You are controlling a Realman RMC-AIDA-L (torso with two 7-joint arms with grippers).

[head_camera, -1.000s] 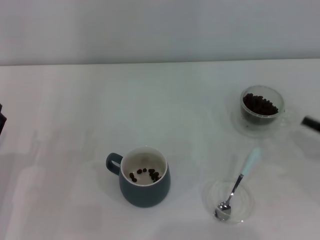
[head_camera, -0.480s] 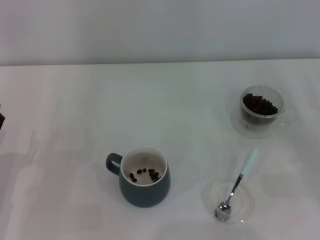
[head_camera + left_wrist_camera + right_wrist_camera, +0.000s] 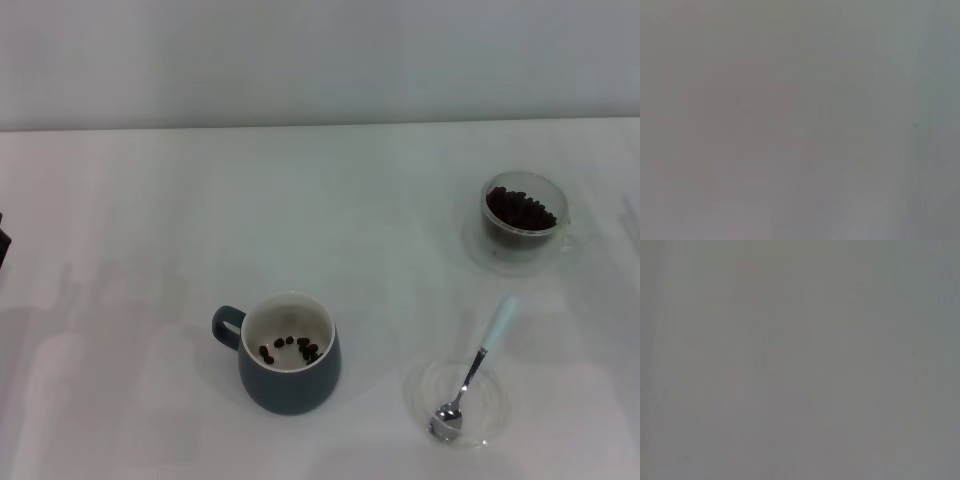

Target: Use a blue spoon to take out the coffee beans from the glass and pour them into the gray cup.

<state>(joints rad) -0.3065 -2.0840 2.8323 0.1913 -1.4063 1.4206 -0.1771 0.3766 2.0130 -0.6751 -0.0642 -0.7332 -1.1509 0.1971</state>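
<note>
While wrist views blank, head view: blue spoon [image 3: 478, 367], gray cup [image 3: 288, 352].

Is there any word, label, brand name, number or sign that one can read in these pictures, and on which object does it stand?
None: no readable text in any view.
The gray cup, the glass, the blue spoon and the clear saucer are all unmarked.
Both wrist views show only a plain gray surface.

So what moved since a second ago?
A dark arm tip at the right edge near the glass slid out of view. The blue spoon stays on its saucer; the gray cup and coffee beans stayed put.
</note>
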